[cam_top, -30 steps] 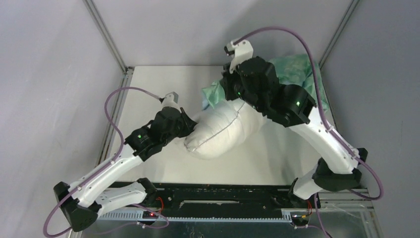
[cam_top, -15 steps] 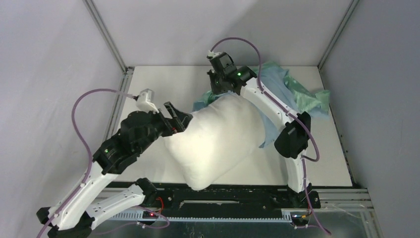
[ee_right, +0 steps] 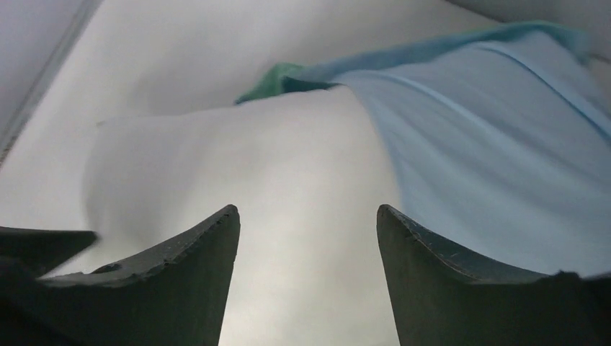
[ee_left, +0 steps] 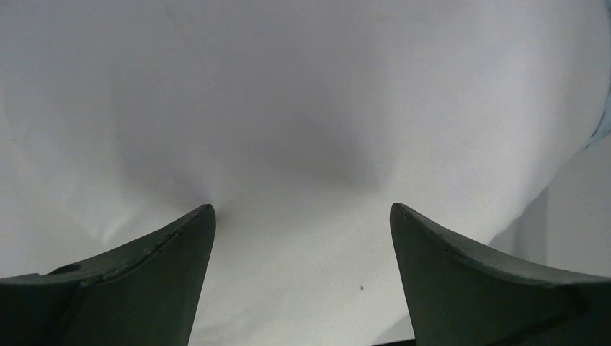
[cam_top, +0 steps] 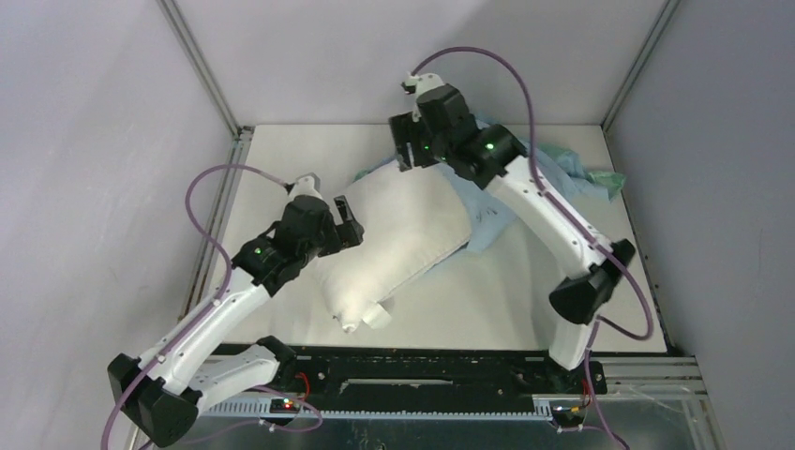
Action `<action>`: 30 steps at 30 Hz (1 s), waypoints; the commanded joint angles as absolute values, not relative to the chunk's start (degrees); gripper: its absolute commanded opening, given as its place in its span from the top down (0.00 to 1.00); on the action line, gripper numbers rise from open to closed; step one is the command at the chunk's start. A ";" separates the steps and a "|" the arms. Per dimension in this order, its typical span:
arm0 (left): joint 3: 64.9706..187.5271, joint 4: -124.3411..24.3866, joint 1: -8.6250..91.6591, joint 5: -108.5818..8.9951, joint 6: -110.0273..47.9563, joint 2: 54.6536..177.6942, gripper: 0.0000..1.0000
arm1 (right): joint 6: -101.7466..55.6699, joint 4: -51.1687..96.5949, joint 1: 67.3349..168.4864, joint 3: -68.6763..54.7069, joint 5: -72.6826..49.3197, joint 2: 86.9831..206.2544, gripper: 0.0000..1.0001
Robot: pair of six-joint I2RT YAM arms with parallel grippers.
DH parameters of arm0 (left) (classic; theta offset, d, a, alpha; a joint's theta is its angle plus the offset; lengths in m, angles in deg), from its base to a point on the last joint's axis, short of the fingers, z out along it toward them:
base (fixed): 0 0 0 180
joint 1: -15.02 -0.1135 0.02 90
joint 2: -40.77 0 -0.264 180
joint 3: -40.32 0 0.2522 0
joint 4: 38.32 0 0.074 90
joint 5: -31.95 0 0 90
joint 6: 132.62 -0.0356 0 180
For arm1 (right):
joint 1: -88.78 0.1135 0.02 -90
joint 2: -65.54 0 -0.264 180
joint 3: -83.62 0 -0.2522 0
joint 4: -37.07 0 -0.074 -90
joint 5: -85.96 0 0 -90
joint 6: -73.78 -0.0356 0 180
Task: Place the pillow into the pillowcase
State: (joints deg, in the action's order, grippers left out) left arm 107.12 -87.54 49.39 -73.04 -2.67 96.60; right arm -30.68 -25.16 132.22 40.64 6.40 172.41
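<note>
So, quick update for you: a second ago both arms had the pillow (cam_top: 398,244) pinched and hoisted up in a plump lump. Then your left fingers (ee_left: 144,281) let go first, and the right fingers (ee_right: 461,281) sprang apart too but are now closing again. Both sets are released and grasping nothing. In both wrist views the tips stand wide with only bare cream fabric between them. The pillow has flopped back down and lies long and diagonal on the tabletop (cam_top: 281,159), with its little white tag (cam_top: 375,317) at the near end and its far end up by the right arm. The pillowcase (ee_right: 490,144) is bunched at the far right, blue with some green showing. Its edge meets the pillow's far end, but I honestly can't tell whether that corner is inside the opening or just lying against the cloth. Most of the pillow is plainly still outside. My read is that this is a drop-and-regrip rather than progress. You'll probably want one arm to hold the case mouth open before the other shoves the pillow further in, or it will just push the cloth away.
</note>
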 commanded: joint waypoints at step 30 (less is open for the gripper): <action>87.12 -66.53 35.85 -65.29 7.23 95.40 0.48 | -16.39 -13.95 127.63 29.38 39.89 182.43 0.86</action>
